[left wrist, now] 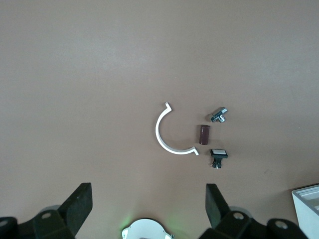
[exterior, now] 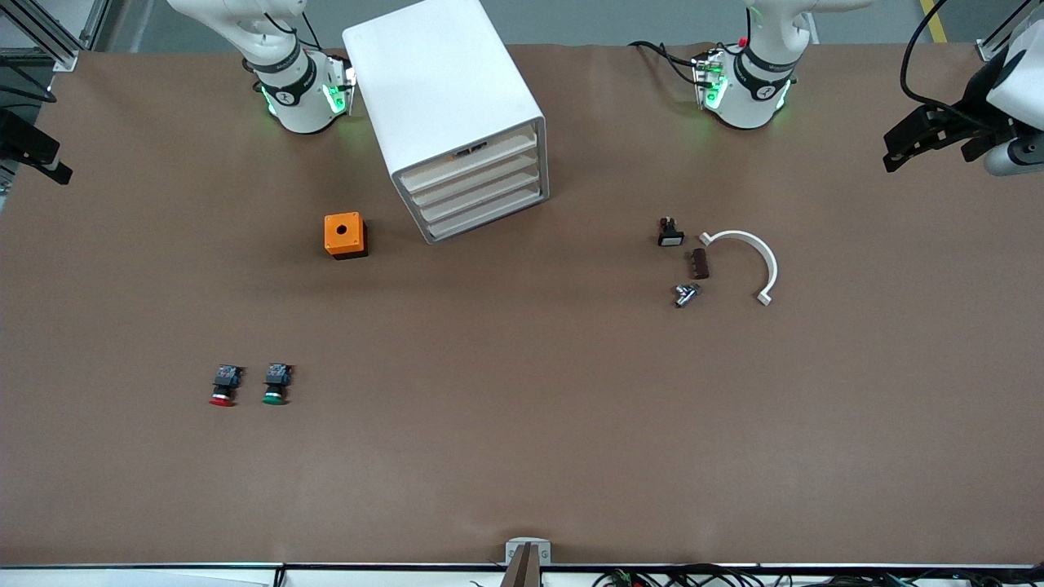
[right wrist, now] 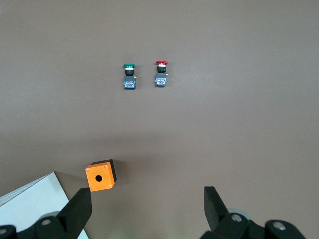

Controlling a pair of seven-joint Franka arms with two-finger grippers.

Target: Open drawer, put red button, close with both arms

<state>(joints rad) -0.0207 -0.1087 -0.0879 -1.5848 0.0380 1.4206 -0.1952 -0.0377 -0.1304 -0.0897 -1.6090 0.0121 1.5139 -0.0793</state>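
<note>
The red button lies on the brown table toward the right arm's end, beside a green-capped twin; it also shows in the right wrist view. The white drawer cabinet stands between the arm bases with all its drawers shut. My left gripper hangs open and empty high over the left arm's end of the table, its jaws wide apart in the left wrist view. My right gripper hangs open and empty over the right arm's end, also wide in its wrist view.
An orange box with a hole sits beside the cabinet, nearer the front camera. Toward the left arm's end lie a white curved piece, a brown block, a metal fitting and a small white-capped switch.
</note>
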